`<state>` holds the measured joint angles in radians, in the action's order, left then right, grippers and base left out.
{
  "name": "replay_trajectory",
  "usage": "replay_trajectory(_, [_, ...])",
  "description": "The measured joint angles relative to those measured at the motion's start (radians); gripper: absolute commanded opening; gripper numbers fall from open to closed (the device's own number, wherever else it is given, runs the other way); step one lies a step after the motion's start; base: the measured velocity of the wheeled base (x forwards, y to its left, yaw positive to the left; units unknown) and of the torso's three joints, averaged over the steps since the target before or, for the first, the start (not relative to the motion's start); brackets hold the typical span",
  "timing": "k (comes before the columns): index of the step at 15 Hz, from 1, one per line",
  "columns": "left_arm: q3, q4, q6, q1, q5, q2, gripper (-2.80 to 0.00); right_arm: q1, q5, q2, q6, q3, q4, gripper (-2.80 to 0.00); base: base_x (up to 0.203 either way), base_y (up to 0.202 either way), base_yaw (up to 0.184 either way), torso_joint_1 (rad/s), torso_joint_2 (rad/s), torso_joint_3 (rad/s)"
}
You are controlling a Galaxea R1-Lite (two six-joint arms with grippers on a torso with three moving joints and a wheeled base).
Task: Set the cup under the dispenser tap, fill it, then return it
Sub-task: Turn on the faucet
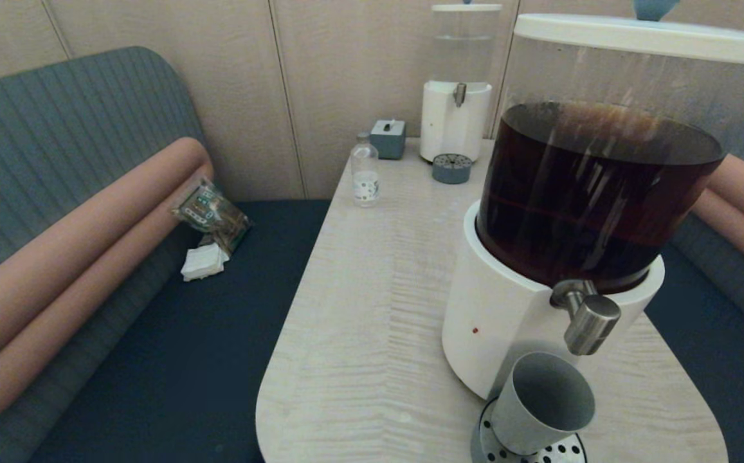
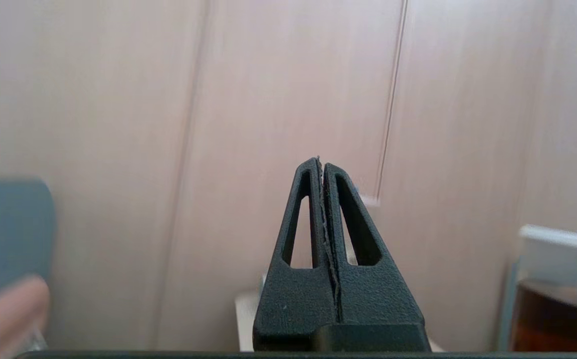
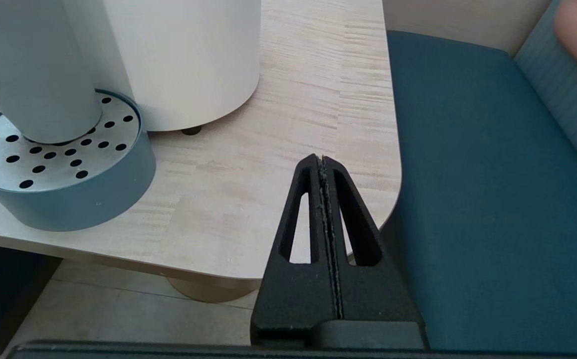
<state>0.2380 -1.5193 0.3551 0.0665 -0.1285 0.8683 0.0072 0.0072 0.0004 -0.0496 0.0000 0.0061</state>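
Right gripper [image 3: 322, 159] closed on nothing, you see it off desk's [image 1: 372, 308] near right corner, over bench seat. Left gripper [image 2: 320, 162] pressed together too, empty, facing wall. Dispenser tap [image 1: 589, 320] directly above cup [image 1: 537, 404]; cup upright on perforated drip tray [image 3: 64, 174].

both grippers pinched closed, holding nothing: left gripper [image 2: 322, 164] up facing the wall [image 2: 118, 99], right gripper [image 3: 322, 162] low beside the table [image 3: 278, 149] corner.
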Motion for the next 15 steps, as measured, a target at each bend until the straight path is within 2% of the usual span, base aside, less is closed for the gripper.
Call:
replay_trajectory(3, [-0.079,0.051,-0.007,0.03,-0.008,-0.201,-2.8,0.0,0.0,0.0,0.001,0.0,0.0,-2.8,0.0,0.0,0.0,0.0,0.0,0.0])
replay_trajectory(7, [-0.103,0.295,0.002,0.039,-0.074,-0.486,-2.8,0.0,-0.001,0.0,0.001,0.0,0.0,-2.8,0.0,0.0,0.0,0.0,0.0,0.0])
replay_trajectory(10, [-0.064,0.485,0.042,0.027,-0.138,-0.561,-2.8,0.0,-0.001,0.0,0.003,0.0,0.0,-2.8,0.0,0.0,0.0,0.0,0.0,0.0])
replay_trajectory(11, [-0.067,0.506,0.05,0.024,-0.142,-0.572,-2.8,0.0,-0.001,0.0,0.003,0.0,0.0,-2.8,0.0,0.0,0.0,0.0,0.0,0.0])
replay_trajectory(13, [-0.088,0.465,0.12,0.021,-0.144,-0.583,-2.8,0.0,-0.001,0.0,0.003,0.0,-0.001,-2.8,0.0,0.0,0.0,0.0,0.0,0.0])
replay_trajectory(15, [-0.103,0.47,0.2,0.02,-0.142,-0.589,-2.8,0.0,0.0,0.0,0.005,0.0,-0.001,-2.8,0.0,0.0,0.0,0.0,0.0,0.0])
